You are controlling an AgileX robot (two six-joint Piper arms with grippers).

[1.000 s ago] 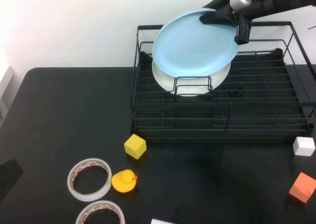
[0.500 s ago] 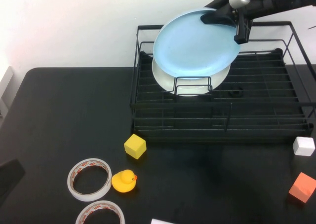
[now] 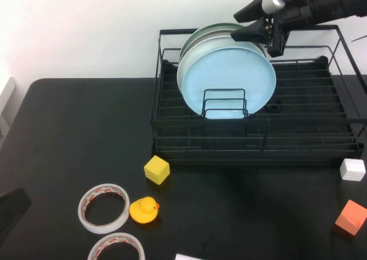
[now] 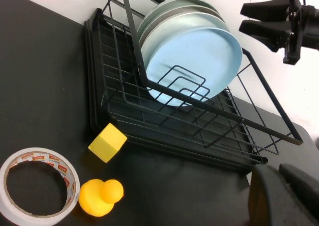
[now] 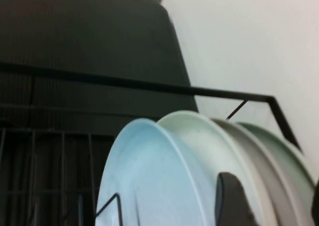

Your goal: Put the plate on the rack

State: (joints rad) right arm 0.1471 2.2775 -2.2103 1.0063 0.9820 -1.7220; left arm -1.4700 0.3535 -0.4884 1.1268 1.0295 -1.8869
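Black fingers (image 3: 252,34): right gripper (image 3: 250,22) has its jaws apart, nothing between them, just above the top edge of the plate stack at the rack's back rail.
Right gripper, left wrist view (image 4: 259,19): both fingers seen from the side, gap clear, apart from the plate rim.
Right wrist view: one dark finger (image 5: 232,201) overlaps the stack's rim; contact cannot be told there.
Left gripper (image 4: 284,196): only dark blurred fingers at the edge of its own wrist view, pressed together, holding nothing; high above the table's front left side.
Plate (image 3: 226,79): light blue, standing on edge in the rack, frontmost of the stack, face toward the camera, lower edge behind the wire loop dividers (image 3: 225,102).
Pale plates (image 3: 206,34): standing right behind the blue one, rims touching or near; the right wrist view shows three rims behind it, the high view too.
Rack (image 3: 298,128): black wire, at the table's far right; its whole right half is bare wire.
Table (image 3: 74,134): black; wide bare stretch on the left.
Yellow cube (image 3: 156,169): just off the rack's front left corner.
Duck (image 3: 144,209): near the cube, beside the tape rolls (image 3: 104,207).
White block (image 3: 352,169), orange block (image 3: 350,217): right edge, high view only.
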